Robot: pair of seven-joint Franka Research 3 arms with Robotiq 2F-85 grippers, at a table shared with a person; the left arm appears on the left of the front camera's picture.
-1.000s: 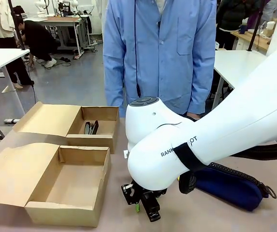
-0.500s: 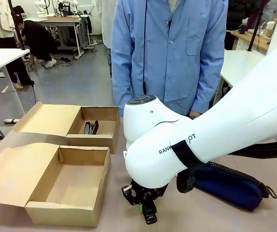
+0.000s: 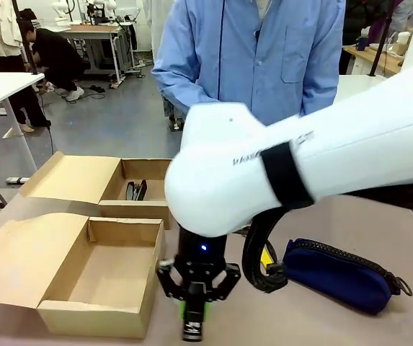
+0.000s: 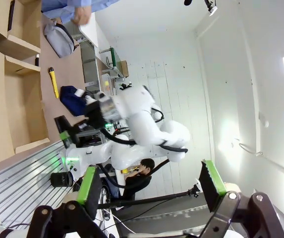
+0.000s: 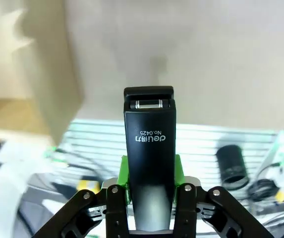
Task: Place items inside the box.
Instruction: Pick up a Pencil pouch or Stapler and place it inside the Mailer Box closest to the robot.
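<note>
Right jaws swung left, clamping black stapler [image 5: 149, 144] (label [image 5: 149, 135] legible wrist-side); left jaws spread, empty.

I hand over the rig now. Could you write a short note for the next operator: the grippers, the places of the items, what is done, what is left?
Left gripper: open, holds nothing.
Right gripper: shut on the black stapler, just right of the near box, not in it yet.
Far box: small dark items inside.
On the table: yellow utility knife, navy zip pouch, grey-blue zip pouch.
Done: only the far box's items.
Left: stapler, knife, both pouches.
</note>
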